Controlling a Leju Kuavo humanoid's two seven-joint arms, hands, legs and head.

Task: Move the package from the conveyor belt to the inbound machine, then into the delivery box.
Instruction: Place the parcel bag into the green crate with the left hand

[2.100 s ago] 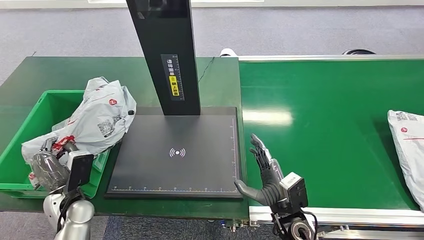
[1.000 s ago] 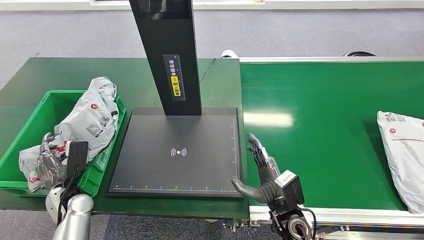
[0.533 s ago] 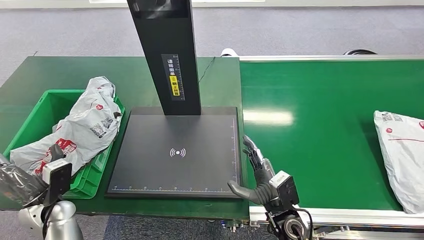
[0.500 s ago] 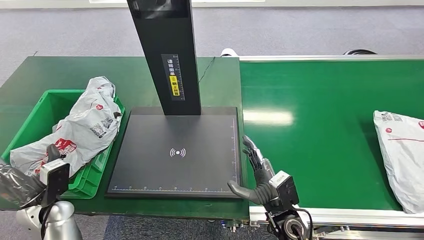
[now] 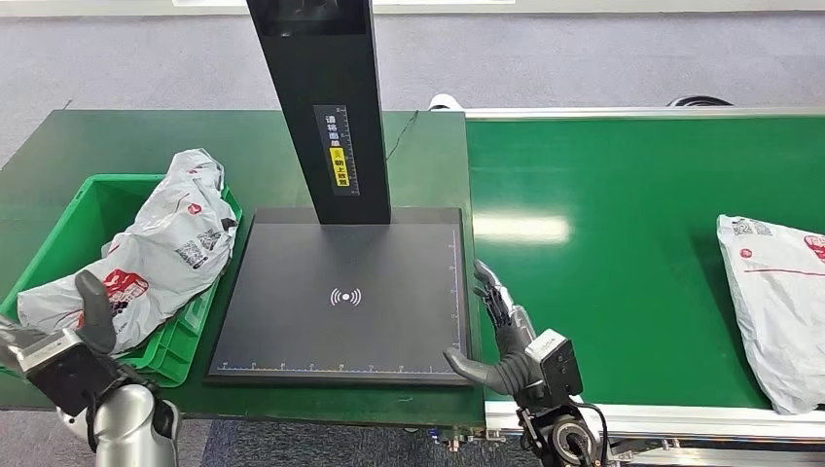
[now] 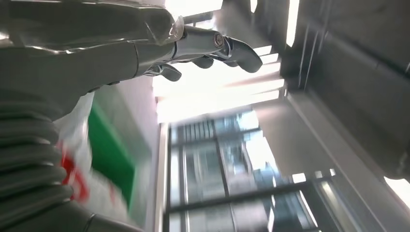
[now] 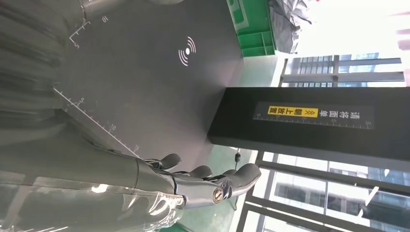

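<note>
A grey plastic package point(image 5: 161, 243) lies draped over the right rim of the green delivery box point(image 5: 73, 209), free of my hands. My left hand point(image 5: 83, 326) hovers low at the box's near corner, fingers apart and holding nothing; the left wrist view shows its fingers point(image 6: 212, 46) spread, with the package point(image 6: 72, 159) blurred behind. Over the near edge between the black inbound machine plate point(image 5: 340, 263) and the green conveyor belt point(image 5: 603, 243), my right hand point(image 5: 501, 336) is open and empty. A second grey package point(image 5: 778, 302) lies on the belt at far right.
The machine's black column point(image 5: 321, 97) rises from the back of the plate. In the right wrist view my right hand point(image 7: 159, 183) lies beside the plate point(image 7: 159, 58), with the column point(image 7: 314, 121) and the box point(image 7: 251, 24) beyond. Grey floor lies behind the table.
My left hand released the package into the box and pulled back toward me and to the left. The package on the belt drifted left. My right hand barely moved.
</note>
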